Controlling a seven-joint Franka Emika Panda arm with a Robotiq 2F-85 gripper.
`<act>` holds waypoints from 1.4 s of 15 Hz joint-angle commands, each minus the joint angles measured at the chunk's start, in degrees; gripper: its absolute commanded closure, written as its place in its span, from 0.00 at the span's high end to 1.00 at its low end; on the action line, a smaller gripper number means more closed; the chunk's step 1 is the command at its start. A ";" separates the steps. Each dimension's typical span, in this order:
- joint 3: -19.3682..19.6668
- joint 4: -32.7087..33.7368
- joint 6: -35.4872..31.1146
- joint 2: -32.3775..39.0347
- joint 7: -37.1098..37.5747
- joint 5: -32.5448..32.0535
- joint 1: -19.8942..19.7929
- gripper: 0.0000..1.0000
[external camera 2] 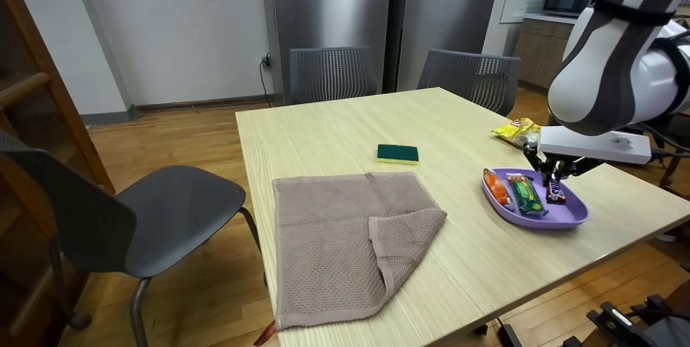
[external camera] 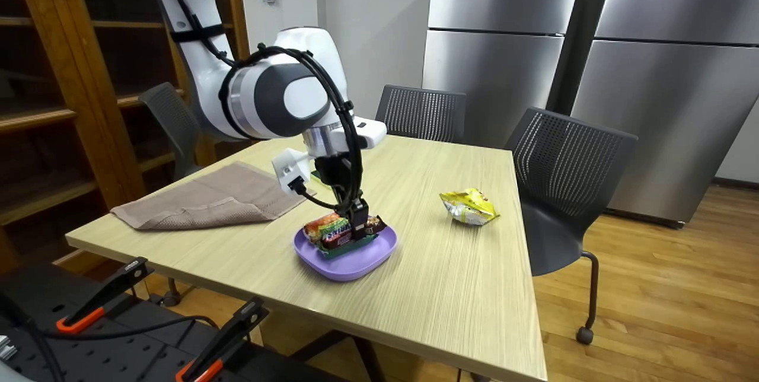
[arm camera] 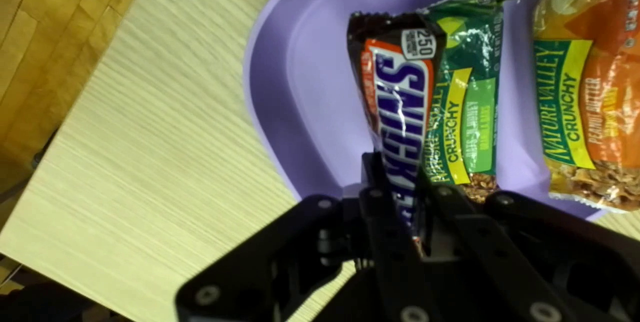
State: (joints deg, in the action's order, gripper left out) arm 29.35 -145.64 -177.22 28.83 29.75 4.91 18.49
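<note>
My gripper is shut on a dark-wrapped Snickers bar, with one finger on each long side. In an exterior view the gripper points down over a purple plate, with the Snickers bar beneath it. I cannot tell whether the bar touches the plate. A green granola bar lies in the plate beside it, its edge partly covered by the Snickers bar in the wrist view. An orange granola bar lies farther along the plate. Both also show in an exterior view, green and orange.
A brown towel with a folded corner lies on the table. A green and yellow sponge sits behind it. A yellow snack bag lies past the plate. Grey chairs stand around the table; refrigerators are behind.
</note>
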 commanded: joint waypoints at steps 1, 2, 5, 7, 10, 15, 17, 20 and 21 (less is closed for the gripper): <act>-2.21 4.75 2.27 4.59 -2.46 2.16 -2.50 0.03; -2.18 5.41 2.47 5.62 -2.37 2.31 -2.44 0.03; -1.96 6.78 2.80 7.59 -2.35 2.72 -2.22 0.03; -1.58 7.21 2.75 8.31 -2.34 2.95 -1.89 0.03; -1.20 6.97 2.45 8.31 -2.28 3.23 -1.41 0.38; -0.56 5.48 1.54 6.75 -2.13 3.53 -0.47 0.64; 0.02 4.98 1.36 6.13 -1.97 3.51 0.41 0.79; 1.12 4.41 1.23 5.02 -1.63 3.42 2.29 0.99; 1.51 4.16 1.10 4.59 -1.51 3.42 3.00 1.00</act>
State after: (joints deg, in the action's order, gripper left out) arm 29.31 -139.52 -176.38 36.57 29.62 7.12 18.96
